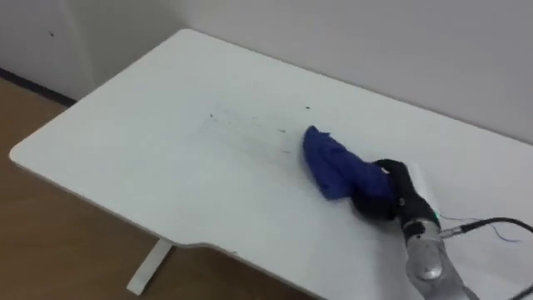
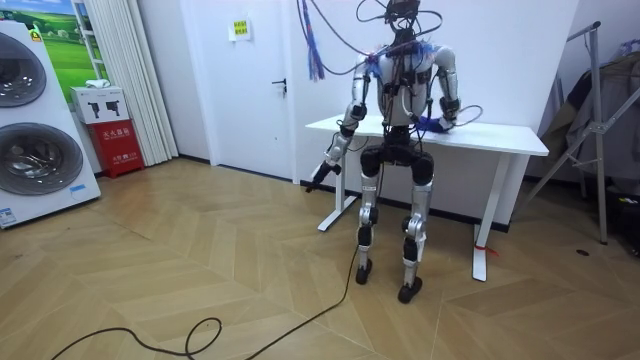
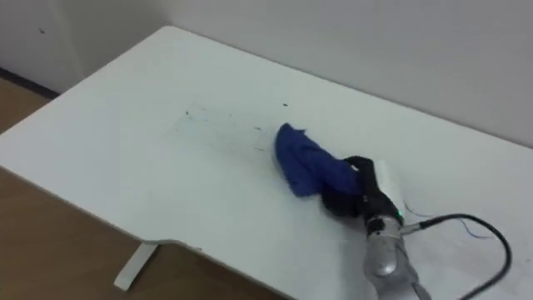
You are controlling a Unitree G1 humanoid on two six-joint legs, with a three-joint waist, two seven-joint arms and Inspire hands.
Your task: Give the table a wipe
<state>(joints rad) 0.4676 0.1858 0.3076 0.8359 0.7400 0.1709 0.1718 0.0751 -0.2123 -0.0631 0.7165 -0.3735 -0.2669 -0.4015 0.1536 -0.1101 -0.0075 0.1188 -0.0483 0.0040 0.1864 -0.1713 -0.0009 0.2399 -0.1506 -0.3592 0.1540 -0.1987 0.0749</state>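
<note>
A white table (image 1: 125,142) runs from the left edge of the eye views across to the right side. Brown floor (image 1: 42,242) shows in the lower left corner. A white table leg (image 1: 150,265) stands near the bottom, left of the middle. Some thin dark marks (image 1: 250,132) lie on the table top, just left of the middle. Right of the marks sits a blue cloth (image 1: 333,169), bunched up on the table a bit right of the middle. The right hand (image 1: 390,198) comes in from the lower right. Its dark fingers are curled round the right end of the cloth and hold it on the table.

In the room view two washers (image 2: 30,130) stand at the far left, with a red box (image 2: 110,135) just beside them. A white door (image 2: 250,80) is left of the middle. The robot stands upright in the middle of the frame, at the near side of the table, facing it. Its left hand (image 2: 322,176) hangs low by the table's left end, not on the table. Its fingers are wide open.
</note>
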